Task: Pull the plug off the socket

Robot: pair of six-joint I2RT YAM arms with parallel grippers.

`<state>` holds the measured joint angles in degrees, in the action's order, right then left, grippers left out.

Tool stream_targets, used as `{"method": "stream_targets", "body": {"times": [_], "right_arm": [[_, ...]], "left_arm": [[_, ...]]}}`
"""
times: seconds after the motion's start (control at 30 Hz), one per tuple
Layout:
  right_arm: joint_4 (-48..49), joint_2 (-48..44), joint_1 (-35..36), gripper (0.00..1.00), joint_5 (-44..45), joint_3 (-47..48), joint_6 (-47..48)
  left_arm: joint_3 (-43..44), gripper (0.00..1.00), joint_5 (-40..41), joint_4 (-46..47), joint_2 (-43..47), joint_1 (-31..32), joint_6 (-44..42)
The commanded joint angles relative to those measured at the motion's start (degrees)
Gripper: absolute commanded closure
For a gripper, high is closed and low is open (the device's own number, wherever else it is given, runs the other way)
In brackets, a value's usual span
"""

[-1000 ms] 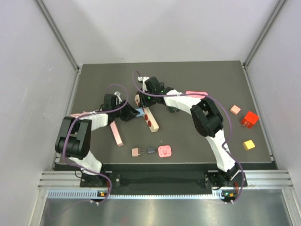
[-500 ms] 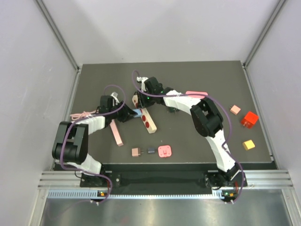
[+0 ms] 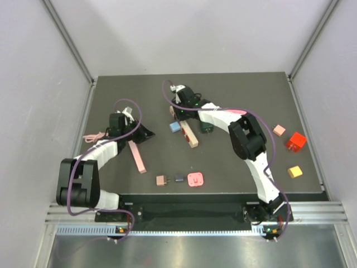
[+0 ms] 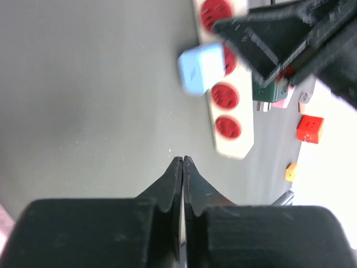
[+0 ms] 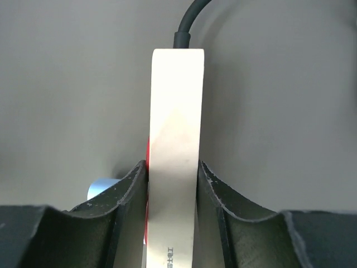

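Observation:
A cream power strip (image 3: 191, 137) with red sockets lies mid-table. My right gripper (image 3: 184, 115) is shut on its two sides and holds it on edge, as the right wrist view (image 5: 175, 111) shows, with the fingertips (image 5: 134, 173) pressed against it. A light blue plug (image 3: 174, 127) sticks out from the strip's socket face, touching it; it also shows in the left wrist view (image 4: 202, 68) and the right wrist view (image 5: 103, 187). My left gripper (image 3: 146, 134) is shut and empty (image 4: 183, 160), well to the left of the plug.
A pink bar (image 3: 137, 157) lies by the left arm and a pink cable (image 3: 95, 135) at the far left. Small plugs (image 3: 161, 180) and a pink block (image 3: 195, 179) lie near the front edge. Pink (image 3: 278, 130), red (image 3: 296, 140) and orange (image 3: 294, 171) blocks sit at the right.
My left gripper has come off the blue plug and drawn back to the left, shut on nothing. My right gripper has carried the strip, with the plug, to the right.

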<state>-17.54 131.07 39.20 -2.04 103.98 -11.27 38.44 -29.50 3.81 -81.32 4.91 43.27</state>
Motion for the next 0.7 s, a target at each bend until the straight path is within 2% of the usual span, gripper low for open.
{"method": "stream_targets", "body": {"times": [0.0, 0.13, 0.27, 0.33, 0.37, 0.4, 0.43, 0.5, 0.67], "right_arm": [[-5.22, 2.35, -3.34, 1.00, 12.24, 0.69, 3.97], [-4.96, 2.09, -3.34, 1.00, 10.58, 0.78, 4.06], [-4.00, 1.21, -3.08, 1.00, 4.25, -0.27, 2.93], [-2.68, 0.16, -3.08, 1.00, 1.18, -1.50, 1.69], [-2.41, -0.11, -3.08, 1.00, -1.97, -1.76, 0.47], [-2.32, -0.80, -3.08, 1.00, -3.57, -2.03, -0.07], [-1.63, -1.25, -3.16, 1.00, -4.97, -2.29, -0.59], [-0.74, -2.82, -3.08, 1.00, -8.14, -3.34, -2.53], [1.19, -5.20, -2.90, 1.00, -14.30, -4.49, -5.69]], "left_arm": [[-0.29, 1.00, -2.23, -0.65, 2.13, -1.21, -1.87], [-0.55, 1.00, -2.67, -0.48, 2.48, -1.65, -1.78], [-0.99, 1.00, -6.61, 3.38, 0.12, -1.65, -0.20], [-1.17, 0.92, -9.07, 4.79, -1.21, -1.57, 0.85], [-1.26, 0.85, -9.44, 5.84, -1.99, -1.57, 1.03], [-1.34, 0.72, -9.79, 6.20, -2.18, -1.48, 1.12], [-1.43, 0.67, -10.14, 6.64, -2.35, -1.57, 1.12], [-1.61, 0.60, -10.06, 6.91, -2.62, -1.22, 1.21], [-1.26, 0.55, -11.81, 9.98, -5.68, -0.08, 2.52]]}}
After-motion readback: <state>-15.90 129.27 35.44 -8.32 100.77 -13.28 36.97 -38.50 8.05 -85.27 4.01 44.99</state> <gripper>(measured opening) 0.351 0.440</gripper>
